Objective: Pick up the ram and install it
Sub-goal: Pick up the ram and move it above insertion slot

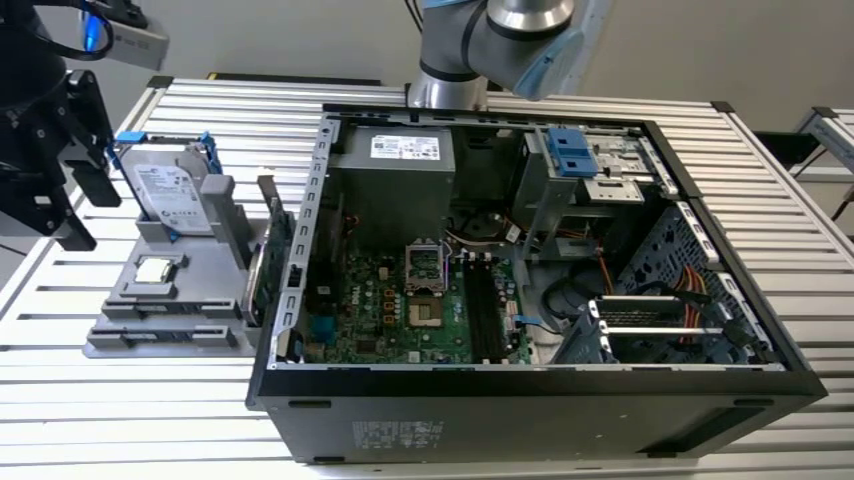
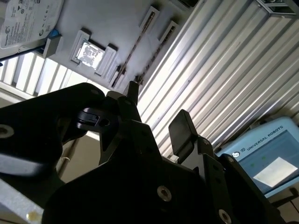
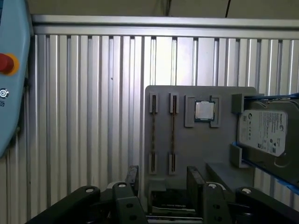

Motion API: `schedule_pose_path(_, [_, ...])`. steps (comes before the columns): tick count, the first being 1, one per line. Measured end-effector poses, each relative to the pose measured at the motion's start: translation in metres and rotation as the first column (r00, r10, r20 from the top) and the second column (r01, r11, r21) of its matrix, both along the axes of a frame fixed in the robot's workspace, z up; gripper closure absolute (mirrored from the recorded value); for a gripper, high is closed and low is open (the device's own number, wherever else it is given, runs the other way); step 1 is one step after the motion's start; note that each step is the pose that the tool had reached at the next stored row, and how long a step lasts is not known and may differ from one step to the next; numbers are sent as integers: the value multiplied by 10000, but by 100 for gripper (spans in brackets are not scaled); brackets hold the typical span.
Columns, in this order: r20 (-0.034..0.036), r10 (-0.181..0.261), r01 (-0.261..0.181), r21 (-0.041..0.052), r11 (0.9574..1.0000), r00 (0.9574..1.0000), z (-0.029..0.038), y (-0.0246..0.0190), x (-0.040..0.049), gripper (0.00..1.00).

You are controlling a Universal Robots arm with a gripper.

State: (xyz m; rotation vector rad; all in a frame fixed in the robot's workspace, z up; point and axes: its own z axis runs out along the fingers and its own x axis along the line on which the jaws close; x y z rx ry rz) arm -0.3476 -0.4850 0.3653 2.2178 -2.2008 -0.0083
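Gripper (image 3: 163, 172) first: its two black fingers (image 3: 132, 179) stand well apart, wide open, with nothing held between them. In the exterior view it hangs at the far left, above the slatted aluminium table (image 1: 240, 100).

The first wrist view looks past the fingers onto the grey parts tray (image 3: 201, 144), and there is the ram (image 3: 173, 135). It's a thin stick standing on edge in one of the tray's two narrow slots, untouched and apart from the fingertips. A pale blue teach pendant (image 3: 9, 93) with a red button appears in both wrist views.

Now across the exterior view, heading right:
- A silver hard drive (image 1: 167, 195) in its blue bracket is propped upright at the back of the tray.
- Just in front of it, a processor chip (image 1: 156, 270) sits in a square recess.
- A green expansion card (image 1: 274, 262) stands on edge along the tray's right side, just beside the computer case (image 1: 534, 410).

That case lies on its side with the panel off.
- The motherboard (image 1: 387, 300) is in plain sight, with its processor socket (image 1: 423, 262) near the middle.
- Long black memory slots (image 1: 481, 310) run just right of the socket.
- The power supply (image 1: 407, 165) fills the back corner.
- A blue drive carrier (image 1: 570, 152) sits further right.

Behind the case rises the arm (image 1: 514, 30).
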Motion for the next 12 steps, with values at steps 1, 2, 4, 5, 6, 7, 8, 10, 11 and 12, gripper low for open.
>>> schedule_pose_path(1, [0,0,0,0,10000,10000,-6,0,0,0])
schedule_pose_path(2, [0,0,0,0,10000,10000,-11,0,0,0])
schedule_pose_path(4, [0,0,0,0,10000,10000,-24,0,0,0])
schedule_pose_path(5, [0,0,0,0,10000,10000,-29,0,0,0])
schedule_pose_path(6, [-1,0,0,-1,10000,10000,-35,0,0,0])
schedule_pose_path(7, [0,0,0,0,10000,10000,-41,0,0,0])
schedule_pose_path(8, [0,-1,1,0,10000,10000,-47,0,0,0])
schedule_pose_path(10, [1,0,0,0,10000,10000,-59,0,0,0])
schedule_pose_path(11, [1,-1,1,0,10000,10000,-65,0,0,0])
schedule_pose_path(12, [1,-1,1,-1,10000,10000,-70,0,0,0])
